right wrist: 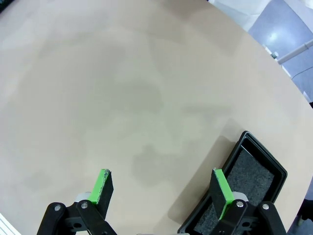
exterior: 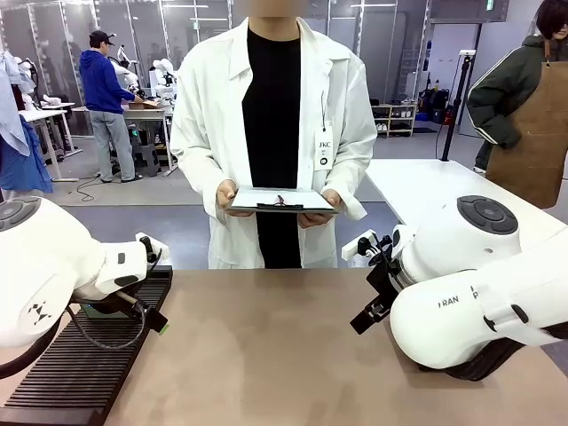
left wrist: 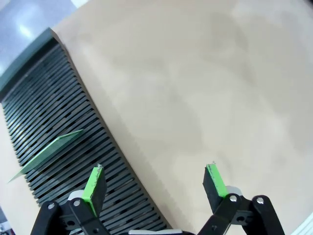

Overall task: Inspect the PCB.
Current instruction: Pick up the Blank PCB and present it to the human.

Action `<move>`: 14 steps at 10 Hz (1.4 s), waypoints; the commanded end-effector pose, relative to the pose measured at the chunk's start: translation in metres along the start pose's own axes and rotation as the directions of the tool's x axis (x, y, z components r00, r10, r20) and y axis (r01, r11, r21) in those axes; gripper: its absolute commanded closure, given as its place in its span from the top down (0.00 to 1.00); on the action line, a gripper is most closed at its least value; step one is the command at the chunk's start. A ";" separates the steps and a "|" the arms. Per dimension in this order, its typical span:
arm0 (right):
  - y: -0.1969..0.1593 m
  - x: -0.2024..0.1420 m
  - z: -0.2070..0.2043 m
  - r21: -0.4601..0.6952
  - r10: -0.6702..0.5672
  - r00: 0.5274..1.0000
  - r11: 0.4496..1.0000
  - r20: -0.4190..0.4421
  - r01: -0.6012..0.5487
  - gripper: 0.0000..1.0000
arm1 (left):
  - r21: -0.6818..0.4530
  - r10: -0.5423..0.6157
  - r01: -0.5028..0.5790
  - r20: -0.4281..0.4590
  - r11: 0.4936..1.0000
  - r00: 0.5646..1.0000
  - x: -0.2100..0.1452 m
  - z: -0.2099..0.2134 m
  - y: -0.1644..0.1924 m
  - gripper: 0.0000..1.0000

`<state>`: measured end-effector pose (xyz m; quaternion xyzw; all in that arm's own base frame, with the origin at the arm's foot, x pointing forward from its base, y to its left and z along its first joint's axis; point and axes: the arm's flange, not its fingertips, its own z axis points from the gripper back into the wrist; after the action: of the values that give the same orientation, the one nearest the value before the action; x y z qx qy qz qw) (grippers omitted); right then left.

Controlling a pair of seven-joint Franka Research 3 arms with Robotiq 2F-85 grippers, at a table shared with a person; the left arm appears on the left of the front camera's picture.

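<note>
Currently | left fingers (left wrist: 94,188): wide open, empty | right fingers (right wrist: 103,186): wide open, empty

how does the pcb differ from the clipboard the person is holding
Colour: the PCB is green, the clipboard is pale. Pose: the PCB leans on edge in the slotted black rack, while the clipboard lies about level. Support: the rack carries the PCB, while the person's hands hold the clipboard above the table. Both are thin, flat rectangles.
</note>
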<state>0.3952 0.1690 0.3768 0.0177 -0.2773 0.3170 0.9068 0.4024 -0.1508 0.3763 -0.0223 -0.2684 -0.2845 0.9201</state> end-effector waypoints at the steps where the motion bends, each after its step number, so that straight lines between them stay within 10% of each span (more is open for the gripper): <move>1: -0.020 0.025 0.024 0.116 -0.049 0.997 0.992 -0.060 0.056 1.00 | -0.123 0.077 -0.074 0.026 0.990 0.997 0.015 0.028 0.019 1.00; 6: -0.106 0.015 0.078 0.463 -0.237 0.938 0.822 -0.254 0.333 1.00 | -0.492 0.260 -0.227 -0.001 0.840 0.965 -0.004 0.103 0.079 1.00; 10: -0.185 -0.092 0.127 0.748 -0.459 0.858 0.480 -0.231 0.459 1.00 | -0.726 0.420 -0.292 -0.004 0.623 0.908 -0.088 0.150 0.129 1.00; 14: -0.218 -0.196 0.153 0.856 -0.621 0.777 0.339 -0.108 0.390 1.00 | -0.789 0.649 -0.374 0.040 0.487 0.760 -0.175 0.170 0.164 1.00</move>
<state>0.3244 -0.1464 0.4484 0.5557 -0.1532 0.0923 0.8119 0.3110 0.1183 0.4746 -0.5155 -0.2508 -0.0813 0.8153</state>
